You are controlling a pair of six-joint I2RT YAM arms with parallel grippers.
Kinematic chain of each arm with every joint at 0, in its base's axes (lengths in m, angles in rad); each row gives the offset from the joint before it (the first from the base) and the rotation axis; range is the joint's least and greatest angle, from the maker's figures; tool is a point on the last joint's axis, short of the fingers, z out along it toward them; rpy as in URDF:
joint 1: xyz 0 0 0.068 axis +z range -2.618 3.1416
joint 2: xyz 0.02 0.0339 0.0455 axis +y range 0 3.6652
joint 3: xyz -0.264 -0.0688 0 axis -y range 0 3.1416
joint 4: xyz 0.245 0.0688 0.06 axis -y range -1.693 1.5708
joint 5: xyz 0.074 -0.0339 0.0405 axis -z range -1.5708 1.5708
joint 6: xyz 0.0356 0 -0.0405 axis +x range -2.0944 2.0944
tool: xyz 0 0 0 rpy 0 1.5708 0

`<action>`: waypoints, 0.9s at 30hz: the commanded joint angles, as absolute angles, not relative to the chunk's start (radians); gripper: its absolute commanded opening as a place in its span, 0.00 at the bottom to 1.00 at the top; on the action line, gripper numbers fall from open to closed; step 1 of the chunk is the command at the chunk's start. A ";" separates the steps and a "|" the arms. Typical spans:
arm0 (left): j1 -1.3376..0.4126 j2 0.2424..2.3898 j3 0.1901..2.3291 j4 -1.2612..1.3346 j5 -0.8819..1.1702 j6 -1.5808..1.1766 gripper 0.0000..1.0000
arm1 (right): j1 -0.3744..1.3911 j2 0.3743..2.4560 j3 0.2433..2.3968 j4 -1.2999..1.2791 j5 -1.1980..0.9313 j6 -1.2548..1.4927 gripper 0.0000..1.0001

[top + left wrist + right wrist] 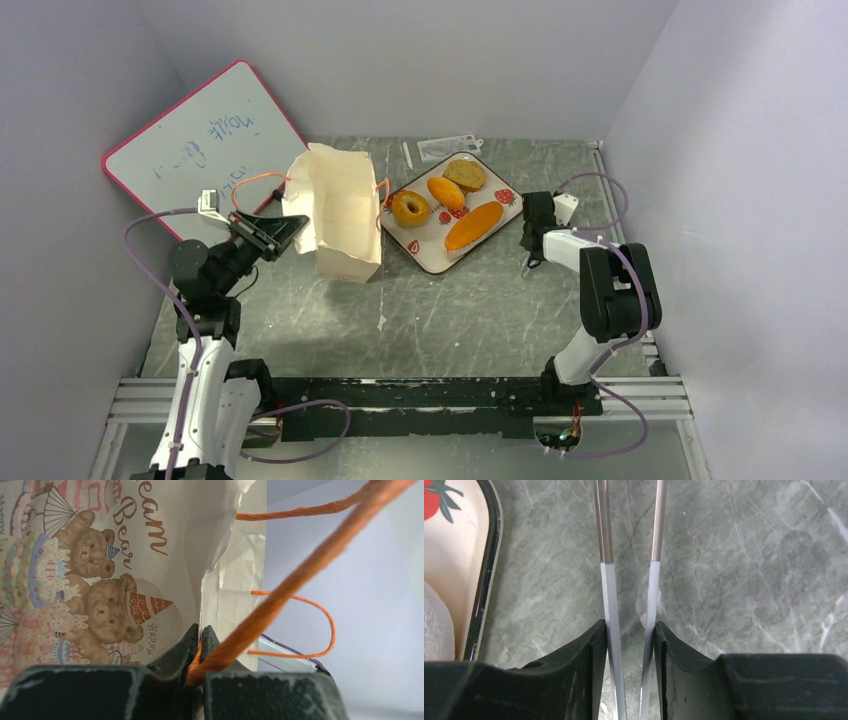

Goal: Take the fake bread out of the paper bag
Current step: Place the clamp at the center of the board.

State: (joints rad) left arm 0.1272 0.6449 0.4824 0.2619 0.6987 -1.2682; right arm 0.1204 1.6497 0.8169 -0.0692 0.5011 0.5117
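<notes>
fake bread all on tray, removal looks done; left gripper clamped on paper bag rim and cord; right gripper grasping tongs; next likely release bag

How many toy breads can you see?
4, all on the tray: doughnut left, oval bun middle, rough bun behind, long loaf in front. The bag looks empty.

We can see inside the paper bag. Whiteboard writing is too small to read. Tongs tips are cut off at the far edge, right wrist view.
</notes>
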 commanded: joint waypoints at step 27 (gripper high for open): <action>0.196 0.589 0.339 0.331 0.678 -1.328 0.07 | 0.228 1.586 1.040 -0.251 0.590 0.537 0.66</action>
State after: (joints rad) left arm 0.1783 0.5976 0.3481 0.2676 0.6662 -1.3109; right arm 0.1608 1.6382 0.9833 -0.2222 0.5343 0.5518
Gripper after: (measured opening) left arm 0.077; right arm 0.661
